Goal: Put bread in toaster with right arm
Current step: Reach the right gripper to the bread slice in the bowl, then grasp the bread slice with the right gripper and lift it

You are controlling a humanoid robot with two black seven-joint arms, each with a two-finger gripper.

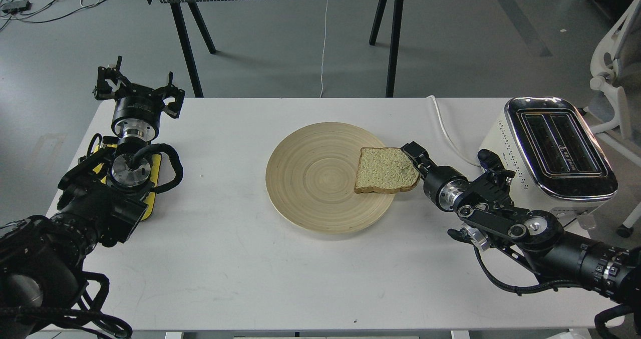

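At the far left the left gripper [136, 89] is raised over the table's left edge, its fingers spread apart and holding nothing, well away from everything the task needs. Below it, part of that arm carries a yellow part [152, 184] resting near the white table [225, 259].

In the middle sits a round wooden plate [310, 179]. The bread [385, 170], 1 pale slice with a thin brown crust, lies flat on the plate's right side, its right corner overhanging the rim.

Just right of the slice, the right gripper [413, 157] meets the bread's right edge. One finger shows above the crust; any finger beneath is hidden, so I cannot tell whether it has clamped the slice or only touches it. The right arm reaches in from the lower right, pointing left and up at the slice.

Further right stands the toaster [553, 153], cream with a chrome top, its 2 slots open upward and running away from the viewer. It sits behind and right of the gripper, near the wrist. A white cord [445, 128] trails across the table between plate and toaster.

Judging from this, the slice must be lifted, turned on edge and carried right; the arm's own elbow beside the toaster looks the likeliest crowding.
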